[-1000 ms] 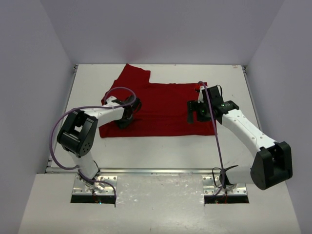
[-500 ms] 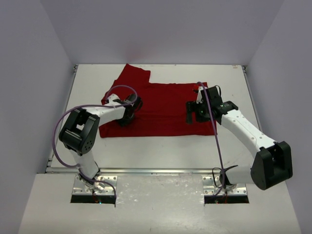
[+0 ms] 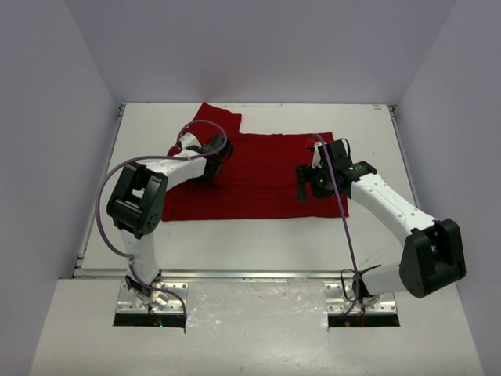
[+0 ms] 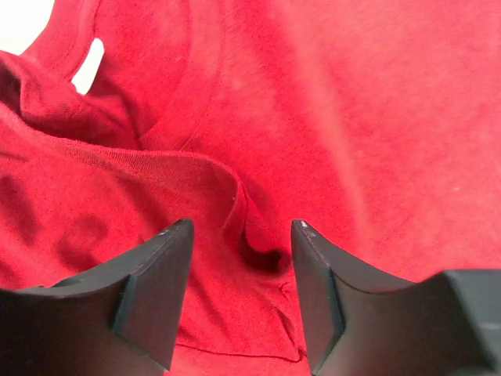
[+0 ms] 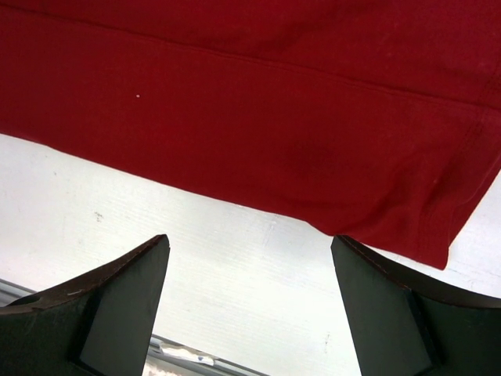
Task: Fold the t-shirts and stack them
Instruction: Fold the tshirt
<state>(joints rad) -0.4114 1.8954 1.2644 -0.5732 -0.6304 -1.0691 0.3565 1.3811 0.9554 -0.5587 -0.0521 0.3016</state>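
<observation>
top external view: left gripper has moved farther up the red t-shirt, jaws partly apart, empty; right gripper hovers wide open.

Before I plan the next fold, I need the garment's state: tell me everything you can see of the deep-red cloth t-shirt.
The plain deep-red cloth t-shirt lies spread mostly flat on the white table, soft and wrinkly, without print. One short sleeve points to the far side. A raised fold by the collar sits between the fingers of the open left gripper; contact is unclear. A stitched band runs along one edge, below the open right gripper.
</observation>
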